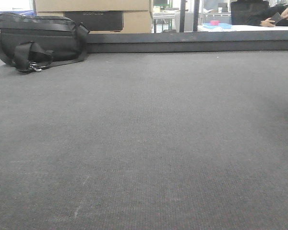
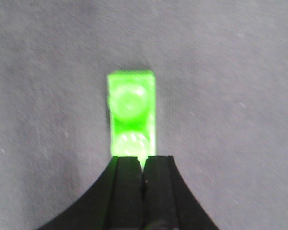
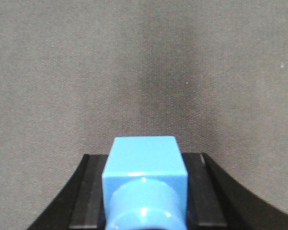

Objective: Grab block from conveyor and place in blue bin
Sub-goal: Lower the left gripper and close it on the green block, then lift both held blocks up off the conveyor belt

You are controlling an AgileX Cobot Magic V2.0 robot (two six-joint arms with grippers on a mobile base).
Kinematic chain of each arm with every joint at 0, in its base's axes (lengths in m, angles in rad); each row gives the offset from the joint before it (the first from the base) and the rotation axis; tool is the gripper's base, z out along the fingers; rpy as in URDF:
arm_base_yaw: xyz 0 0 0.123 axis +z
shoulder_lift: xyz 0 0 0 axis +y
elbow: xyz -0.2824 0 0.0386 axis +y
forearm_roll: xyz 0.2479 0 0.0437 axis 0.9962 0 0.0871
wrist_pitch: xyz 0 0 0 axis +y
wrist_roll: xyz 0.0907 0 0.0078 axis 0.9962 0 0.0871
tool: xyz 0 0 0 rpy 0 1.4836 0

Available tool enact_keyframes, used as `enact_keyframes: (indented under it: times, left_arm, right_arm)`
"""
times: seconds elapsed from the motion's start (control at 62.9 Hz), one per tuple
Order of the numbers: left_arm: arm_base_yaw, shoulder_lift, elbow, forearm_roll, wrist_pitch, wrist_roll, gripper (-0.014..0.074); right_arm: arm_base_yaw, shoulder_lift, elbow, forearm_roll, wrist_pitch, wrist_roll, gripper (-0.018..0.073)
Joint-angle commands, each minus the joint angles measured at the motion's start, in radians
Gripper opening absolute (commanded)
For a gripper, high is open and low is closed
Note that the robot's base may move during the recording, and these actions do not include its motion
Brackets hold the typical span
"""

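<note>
In the left wrist view a bright green block [image 2: 131, 103] with two studs lies on the grey conveyor [image 2: 230, 96], just beyond my left gripper [image 2: 143, 165]. The black jaws stand together, with only a sliver of green showing in the slit between them. The block's near end is hidden behind the tips. In the right wrist view my right gripper [image 3: 145, 158] is shut on a light blue block [image 3: 144, 163], its stud facing the camera, held above the conveyor [image 3: 144, 72]. I cannot make out a blue bin. Neither gripper shows in the front view.
The belt [image 1: 144, 143] fills the front view up to a dark raised rail [image 1: 192, 47]. A black bag [image 1: 36, 38] sits at the far left, with a blue edge [image 1: 9, 13] behind it. Cardboard boxes [image 1: 134, 19] stand beyond the rail.
</note>
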Motion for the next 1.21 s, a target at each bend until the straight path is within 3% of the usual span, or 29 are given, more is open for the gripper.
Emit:
enact_keyframes:
  times: [0.0, 0.175, 0.27, 0.493, 1.192]
  left_arm:
    - [0.005, 0.006, -0.003, -0.002, -0.028, 0.005, 0.0034]
    - [0.005, 0.006, 0.057, -0.002, -0.126, 0.005, 0.0349]
    - [0.005, 0.006, 0.106, -0.002, -0.185, 0.005, 0.0417]
    - [0.005, 0.009, 0.158, -0.002, -0.299, -0.003, 0.0421]
    - [0.005, 0.158, 0.158, -0.005, -0.27, -0.05, 0.0415]
  right_arm:
    - [0.0, -0.008, -0.007, 0.003, -0.019, -0.002, -0.0162]
    - [0.0, -0.007, -0.007, 0.003, -0.017, -0.002, -0.0162]
    - [0.0, -0.007, -0.007, 0.003, -0.019, -0.002, -0.0162]
    - [0.0, -0.007, -0.007, 0.003, -0.021, -0.002, -0.0162]
    - [0.0, -0.007, -0.007, 0.003, 0.006, -0.002, -0.0162]
